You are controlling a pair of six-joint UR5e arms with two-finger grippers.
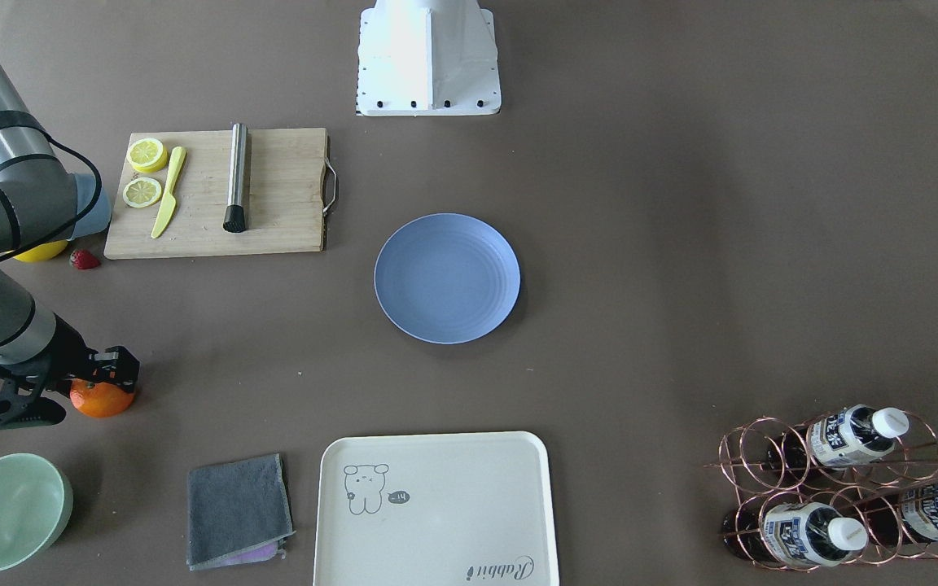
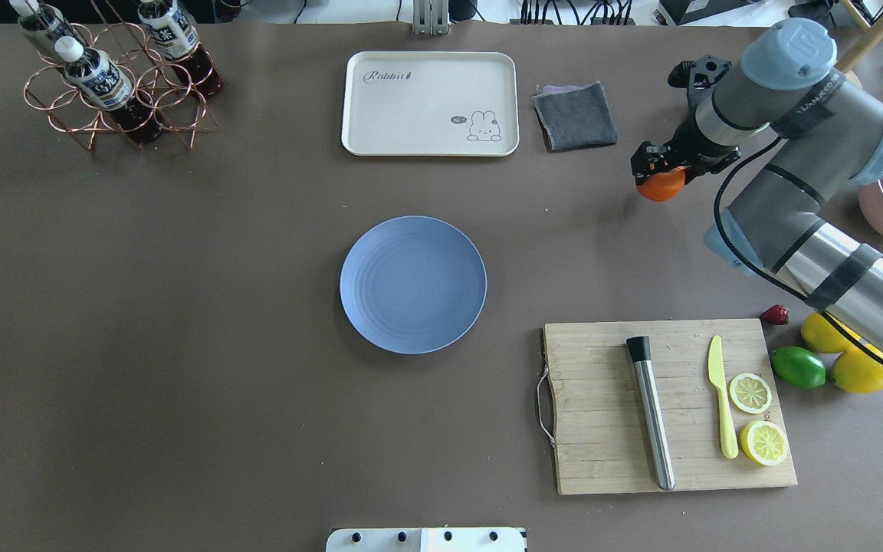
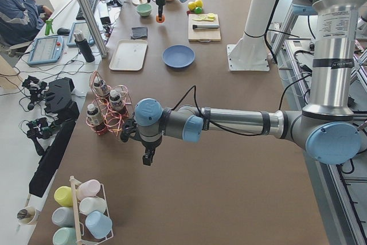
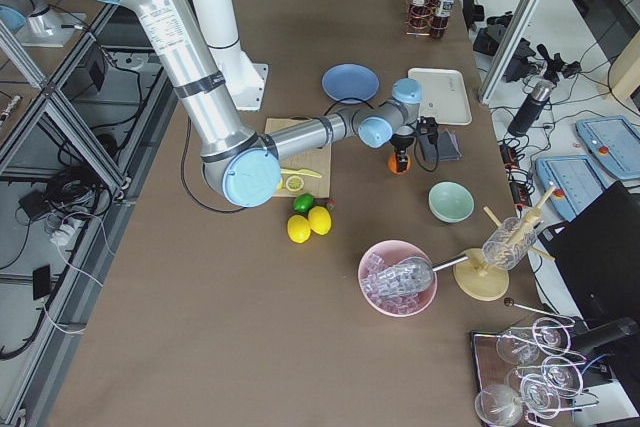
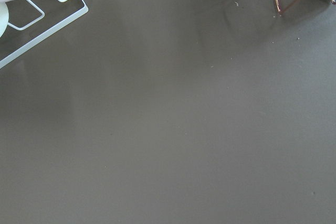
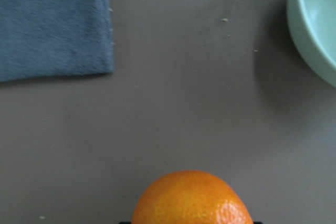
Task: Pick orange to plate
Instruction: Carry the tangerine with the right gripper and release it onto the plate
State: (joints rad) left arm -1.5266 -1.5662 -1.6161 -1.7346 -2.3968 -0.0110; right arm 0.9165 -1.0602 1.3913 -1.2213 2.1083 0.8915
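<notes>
The orange (image 1: 101, 400) sits low over the brown table at the robot's far right, between the grey cloth and the pale-green bowl. My right gripper (image 1: 108, 376) comes down on it from above and is shut on the orange (image 2: 661, 188), which fills the bottom of the right wrist view (image 6: 191, 198). The periwinkle-blue plate (image 2: 412, 284) lies bare at the table's middle, well to the left of the orange. My left gripper (image 3: 148, 159) hangs over bare table beside the bottle rack, seen only in the left exterior view; I cannot tell whether it is open or shut.
A cream tray (image 2: 430, 103) and a grey cloth (image 2: 574, 115) lie beyond the plate. The pale-green bowl (image 1: 6, 511) stands near the orange. A cutting board (image 2: 602, 429) carries lemon slices, a yellow knife and a metal muddler. Lemons (image 2: 859, 369), a lime (image 2: 798, 366) and a strawberry (image 2: 775, 314) lie beside it.
</notes>
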